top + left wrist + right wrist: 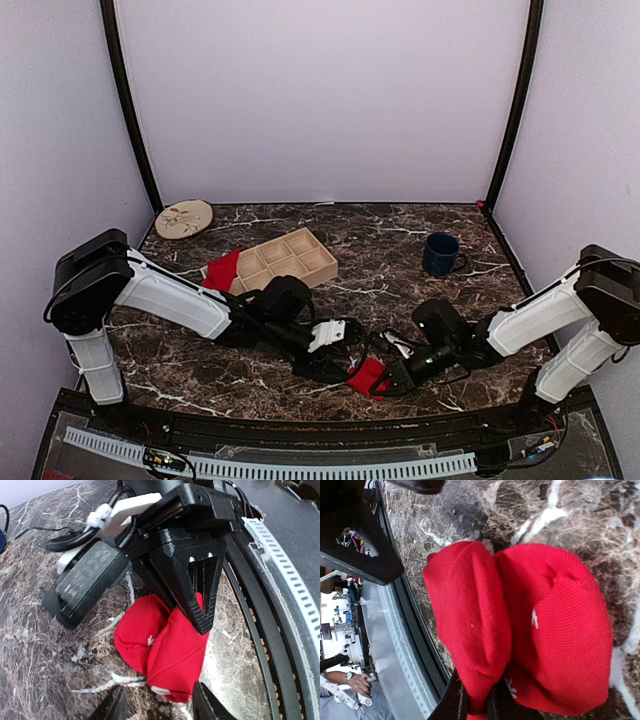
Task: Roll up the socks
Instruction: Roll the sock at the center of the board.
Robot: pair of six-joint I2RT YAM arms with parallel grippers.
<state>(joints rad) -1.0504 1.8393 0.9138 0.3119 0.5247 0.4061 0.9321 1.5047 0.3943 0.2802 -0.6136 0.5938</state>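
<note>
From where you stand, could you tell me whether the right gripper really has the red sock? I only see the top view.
Observer: Yes. The right wrist view shows the right gripper shut on the sock's edge.
Operator: Thank you. Is the left gripper gripping too?
Observer: No. Its wrist view shows the left gripper open, its fingers either side of the sock's end, not closed on it.
Operator: And how does the sock lie?
Observer: Close up, it shows two rounded folds side by side on the table, not one tight roll.
</note>
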